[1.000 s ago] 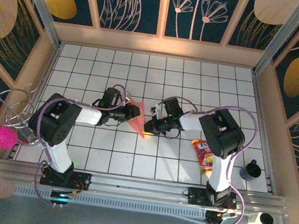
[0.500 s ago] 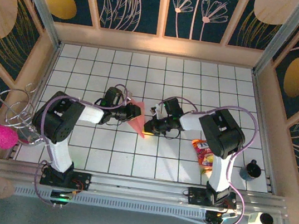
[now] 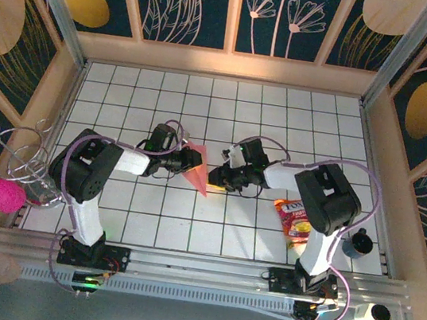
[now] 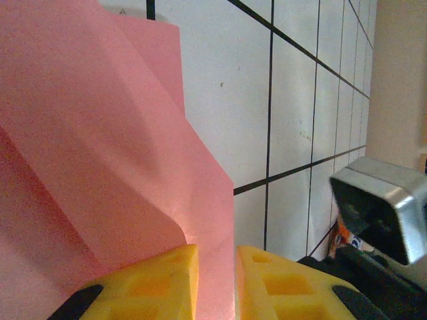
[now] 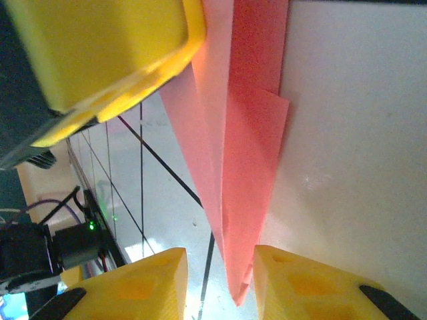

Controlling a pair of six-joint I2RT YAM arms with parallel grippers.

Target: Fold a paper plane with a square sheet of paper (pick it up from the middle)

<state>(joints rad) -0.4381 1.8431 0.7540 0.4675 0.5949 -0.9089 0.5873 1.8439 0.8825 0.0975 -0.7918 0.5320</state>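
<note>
Left: left claw [image 4: 215, 277] is part open at the paper plane [image 3: 195, 169]. Its yellow pads [image 4: 150, 283] stand apart at the wide rear end. The paper fans up near the pads in soft bends, so that end looks lifted and tilted off the white tiled tabletop [image 3: 127, 91], not lying flat.

Centre: the plane sits mid-tabletop between the two claws. Salmon-pink, matte, already narrowed to a long wedge. The sharp tip points toward the near edge, the wide end toward the back wall. Several layers overlap along its length, and their edges are not quite matched.

Right of it: right claw [image 5: 220, 283] stands parted, one finger on either side of the pointed end. Daylight shows beside the paper, so it grips nothing that I can see.

Further right: red and yellow snack packet [image 3: 291, 218] lies flat, well apart from the paper. A dark cup [image 3: 358, 244] stands near the right wall.

Handling, my reading:
- Very light and limp, with stiffness only along the creases.
- Not slippery against those pads, but it marks easily, and a hard pinch would probably dent or tear it.
- Held at one end alone, it will likely sag and swing.
- Best hold is probably on the centre crease, about mid-length, where the layers stack thickest, with a gentle squeeze.
- The tip is the frailest part, so keep pressure off it
</note>
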